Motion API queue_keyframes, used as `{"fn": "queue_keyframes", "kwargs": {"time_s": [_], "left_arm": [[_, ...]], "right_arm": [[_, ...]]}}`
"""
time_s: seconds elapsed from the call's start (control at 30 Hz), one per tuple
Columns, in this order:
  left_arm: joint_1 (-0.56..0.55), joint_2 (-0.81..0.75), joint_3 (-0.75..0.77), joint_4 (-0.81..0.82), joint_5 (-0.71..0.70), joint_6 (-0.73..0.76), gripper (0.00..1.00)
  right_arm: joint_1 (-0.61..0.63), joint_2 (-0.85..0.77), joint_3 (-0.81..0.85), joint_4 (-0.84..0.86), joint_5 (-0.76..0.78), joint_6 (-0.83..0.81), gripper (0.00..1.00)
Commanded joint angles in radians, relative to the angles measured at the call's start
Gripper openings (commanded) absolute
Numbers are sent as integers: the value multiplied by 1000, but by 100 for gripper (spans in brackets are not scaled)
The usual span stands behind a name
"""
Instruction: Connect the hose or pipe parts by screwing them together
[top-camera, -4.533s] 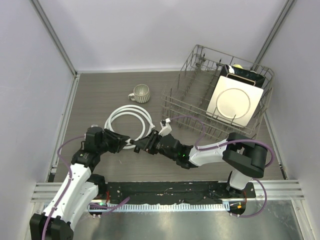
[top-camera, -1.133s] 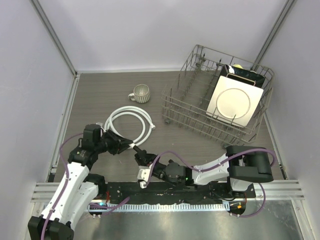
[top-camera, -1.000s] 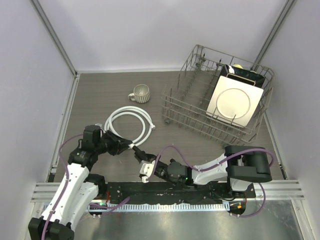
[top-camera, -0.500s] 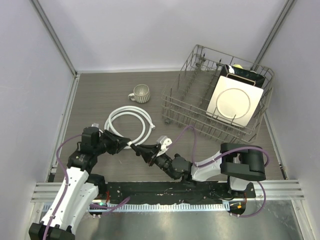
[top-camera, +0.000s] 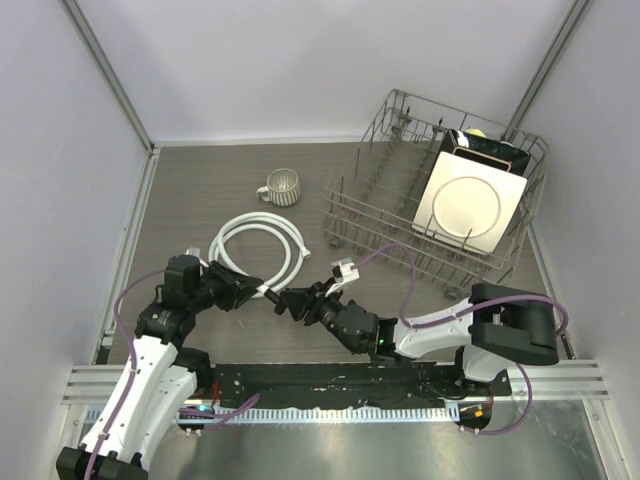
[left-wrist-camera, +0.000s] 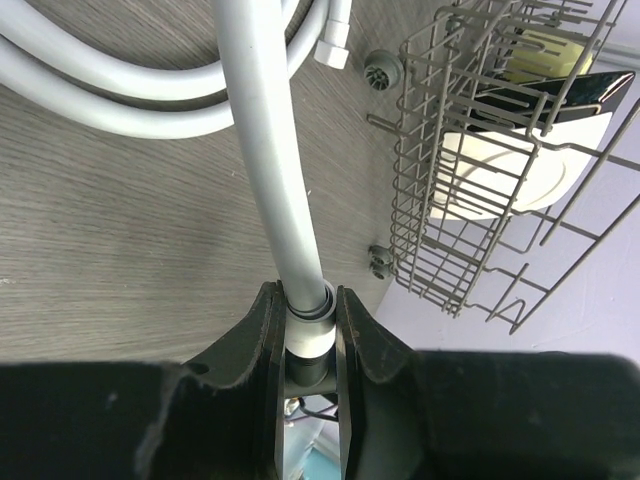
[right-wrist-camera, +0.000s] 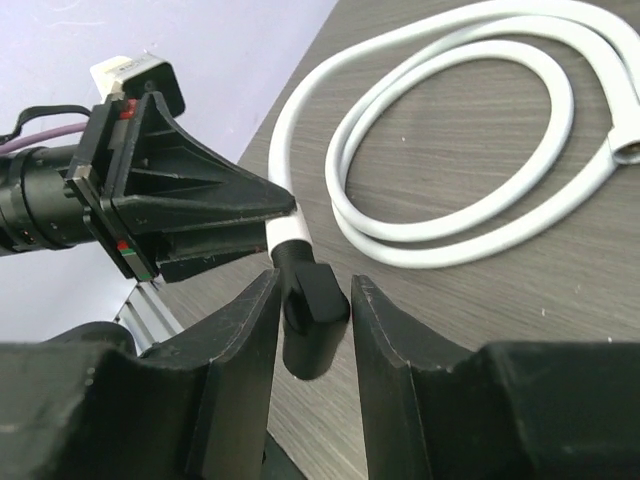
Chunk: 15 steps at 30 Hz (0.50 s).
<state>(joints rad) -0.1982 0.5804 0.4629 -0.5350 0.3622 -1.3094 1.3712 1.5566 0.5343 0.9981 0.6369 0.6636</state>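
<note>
near the front edge of the table (top-camera: 190, 190), between the two arms, the joint is being made. the left gripper (left-wrist-camera: 304, 300) is closed hard on the white end nut (right-wrist-camera: 288, 231) of the hose (left-wrist-camera: 263, 150), whose loops lie on the table just beyond it. the black t-shaped fitting (right-wrist-camera: 312, 305) butts straight onto that nut and sits between the fingers of the right gripper (right-wrist-camera: 313, 280). those jaws stand narrow around it, but i cannot tell whether they pinch it or leave a sliver of slack.

this looks like one beat of a turn-and-regrip cycle. to do it well, the left clamp should hold the nut firm so it cannot spin with the fitting. the right fingers should close squarely on the fitting's body, in line with the nut (the hose is limp, so any sideways nudge would likely tilt the threads). short turns with a light push along the axis seem safest against cross-threading.
</note>
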Motion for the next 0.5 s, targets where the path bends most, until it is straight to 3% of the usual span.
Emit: {"fn": "queue_keyframes", "kwargs": {"time_s": [0.0, 0.03, 0.17, 0.27, 0.4, 0.47], "left_arm": [[-3, -24, 14, 99, 44, -45, 0], [-1, -19, 14, 98, 43, -42, 0], [-3, 5, 43, 38, 17, 7, 0], [-3, 27, 66, -17, -2, 51, 0], [-3, 36, 66, -23, 15, 50, 0], [-3, 42, 71, -29, 23, 50, 0]], "right_arm": [[3, -78, 4, -196, 27, 123, 40], [3, -92, 9, -200, 23, 96, 41], [3, -179, 27, -252, -37, -65, 60], [3, -245, 38, -306, -120, -269, 66], [6, -317, 13, -291, -304, -618, 71], [18, -349, -54, -216, -432, -914, 74]]}}
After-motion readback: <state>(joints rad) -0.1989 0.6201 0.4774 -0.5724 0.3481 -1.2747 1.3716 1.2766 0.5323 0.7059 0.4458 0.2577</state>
